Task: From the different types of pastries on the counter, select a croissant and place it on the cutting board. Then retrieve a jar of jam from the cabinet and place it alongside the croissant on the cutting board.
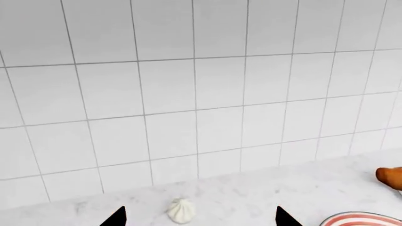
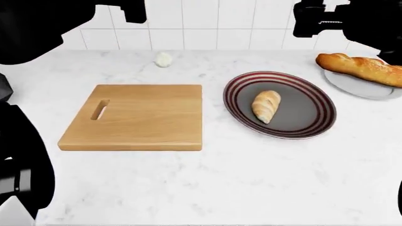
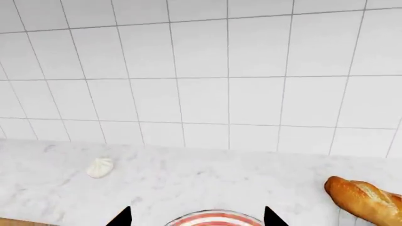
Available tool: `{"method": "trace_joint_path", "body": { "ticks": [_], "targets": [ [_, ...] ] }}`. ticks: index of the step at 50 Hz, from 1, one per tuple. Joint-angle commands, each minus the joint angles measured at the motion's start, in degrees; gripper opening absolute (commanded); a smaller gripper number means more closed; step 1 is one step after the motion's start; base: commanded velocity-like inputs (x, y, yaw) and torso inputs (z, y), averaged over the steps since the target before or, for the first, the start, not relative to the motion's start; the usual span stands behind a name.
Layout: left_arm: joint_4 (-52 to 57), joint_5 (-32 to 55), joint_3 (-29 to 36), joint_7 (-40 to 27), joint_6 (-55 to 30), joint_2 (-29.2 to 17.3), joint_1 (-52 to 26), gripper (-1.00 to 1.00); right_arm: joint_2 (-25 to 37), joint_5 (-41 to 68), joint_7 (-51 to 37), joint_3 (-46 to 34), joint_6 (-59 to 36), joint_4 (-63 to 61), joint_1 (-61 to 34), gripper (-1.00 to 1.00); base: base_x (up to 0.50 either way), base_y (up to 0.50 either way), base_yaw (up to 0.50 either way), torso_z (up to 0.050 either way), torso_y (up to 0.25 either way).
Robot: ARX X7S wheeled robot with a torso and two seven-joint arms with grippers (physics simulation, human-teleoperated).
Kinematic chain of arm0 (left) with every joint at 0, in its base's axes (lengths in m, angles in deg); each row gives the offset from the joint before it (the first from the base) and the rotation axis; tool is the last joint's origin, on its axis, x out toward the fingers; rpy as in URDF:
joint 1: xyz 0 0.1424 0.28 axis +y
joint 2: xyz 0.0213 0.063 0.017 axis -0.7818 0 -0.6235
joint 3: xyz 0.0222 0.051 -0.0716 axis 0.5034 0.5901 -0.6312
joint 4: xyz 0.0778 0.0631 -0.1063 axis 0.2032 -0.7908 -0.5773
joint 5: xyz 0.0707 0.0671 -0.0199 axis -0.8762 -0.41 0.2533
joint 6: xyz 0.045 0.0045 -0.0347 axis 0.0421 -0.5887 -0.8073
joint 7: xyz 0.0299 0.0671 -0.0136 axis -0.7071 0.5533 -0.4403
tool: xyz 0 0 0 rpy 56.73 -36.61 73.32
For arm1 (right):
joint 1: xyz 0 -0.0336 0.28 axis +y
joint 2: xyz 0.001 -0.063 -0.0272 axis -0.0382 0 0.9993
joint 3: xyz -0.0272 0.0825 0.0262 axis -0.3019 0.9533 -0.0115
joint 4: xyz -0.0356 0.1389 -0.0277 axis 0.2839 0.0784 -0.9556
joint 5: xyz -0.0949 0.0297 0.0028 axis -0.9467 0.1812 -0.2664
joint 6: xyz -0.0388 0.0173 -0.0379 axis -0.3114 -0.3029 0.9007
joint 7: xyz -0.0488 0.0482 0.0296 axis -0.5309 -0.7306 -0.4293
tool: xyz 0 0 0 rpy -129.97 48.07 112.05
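Pale croissant on striped plate, bare wooden cutting board beside

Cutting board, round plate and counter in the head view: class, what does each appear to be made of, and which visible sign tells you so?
Cutting board: looks like light wood, matte, with faint grain lines and a cut slot handle.
Round plate: probably glazed ceramic, with a smooth dark centre and red-and-white rings.
Counter: marble-look stone or laminate, white with grey veining; which one cannot be told.

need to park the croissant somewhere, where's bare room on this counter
The cutting board is bare. So is the counter in front of it. It is crowded at the right: the croissant is on the striped plate, with the baguette behind.
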Motion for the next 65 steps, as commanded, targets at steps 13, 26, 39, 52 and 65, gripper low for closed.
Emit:
{"method": "trace_joint_path", "body": {
  "ticks": [13, 26, 39, 52, 65],
  "targets": [
    [0.86, 7.00, -2.48, -4.99, -1.22, -2.67, -1.36, 1.00, -2.53, 24.10, -25.57, -6.03, -1.60, 33.24, -6.29, 1.00, 0.00, 0.00, 0.00, 0.000, 0.000],
    [0.92, 9.73, -2.97, -7.15, -0.85, -3.94, -1.01, 1.00, -4.07, 13.13, -10.19, -18.80, 2.63, 38.70, -8.54, 1.00, 0.00, 0.00, 0.00, 0.000, 0.000],
    [0.56, 11.29, -2.78, -7.89, 0.56, -4.85, -0.22, 1.00, -5.88, 9.08, -2.70, -26.14, 3.32, 39.88, -8.05, 1.00, 0.00, 0.00, 0.00, 0.000, 0.000],
    [0.19, 12.15, -2.09, -8.26, 2.19, -5.68, 1.31, 1.00, -7.40, 7.90, 1.29, -29.45, 3.95, 40.78, -6.60, 1.00, 0.00, 0.00, 0.00, 0.000, 0.000],
    [-1.08, 11.75, -0.72, -7.44, 5.35, -6.33, 3.31, 1.00, -7.78, 6.41, 4.42, -32.86, 4.78, 40.32, -4.71, 1.00, 0.00, 0.00, 0.00, 0.000, 0.000]
  ]
}}
